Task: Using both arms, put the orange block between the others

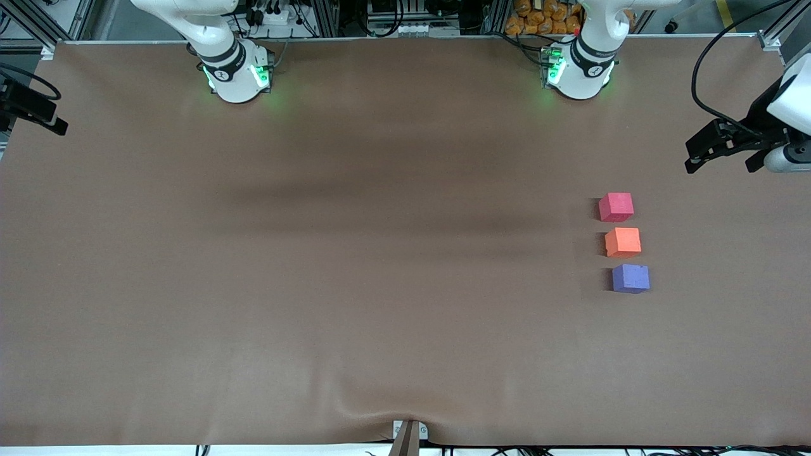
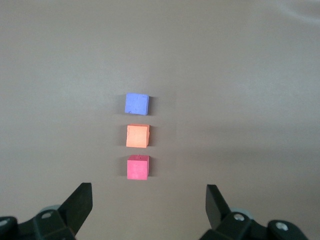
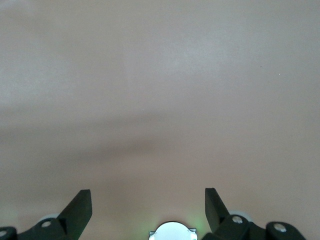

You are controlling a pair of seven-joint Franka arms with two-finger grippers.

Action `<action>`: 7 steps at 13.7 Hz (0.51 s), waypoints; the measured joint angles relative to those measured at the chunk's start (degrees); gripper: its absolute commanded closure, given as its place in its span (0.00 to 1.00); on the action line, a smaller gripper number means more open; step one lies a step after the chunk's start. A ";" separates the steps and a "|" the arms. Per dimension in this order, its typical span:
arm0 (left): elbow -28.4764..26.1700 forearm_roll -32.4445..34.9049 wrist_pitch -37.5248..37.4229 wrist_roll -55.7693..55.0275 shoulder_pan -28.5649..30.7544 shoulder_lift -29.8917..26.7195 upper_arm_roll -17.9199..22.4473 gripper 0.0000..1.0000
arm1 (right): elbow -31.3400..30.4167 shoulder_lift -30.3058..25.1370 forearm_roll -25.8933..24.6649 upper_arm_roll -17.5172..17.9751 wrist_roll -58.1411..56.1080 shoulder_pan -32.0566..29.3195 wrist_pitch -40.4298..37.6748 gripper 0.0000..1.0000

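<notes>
Orange block [image 1: 623,242] rests on the brown surface [image 1: 355,266] between the pinkish-red cube [image 1: 616,207] and purple cube [image 1: 630,278], near the left pincer [image 1: 722,154], fingers apart, empty. Right pincer [image 3: 148,202] waits well apart, fingers apart.

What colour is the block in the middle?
Orange; the orange block shows best in the left wrist view.

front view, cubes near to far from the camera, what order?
purple cube → orange block → pinkish-red cube, in one line on the table toward the left arm's end.
</notes>
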 measured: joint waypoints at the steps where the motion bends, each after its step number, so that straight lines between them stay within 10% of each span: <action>1: 0.00 0.00 0.00 -0.32 0.00 0.00 0.01 0.00 | 0.00 0.00 0.00 0.00 0.00 0.00 0.00 0.00; 7: -0.07 0.71 0.00 -0.33 -0.02 0.00 0.07 0.00 | 0.00 0.00 0.00 0.00 0.00 0.00 0.00 0.00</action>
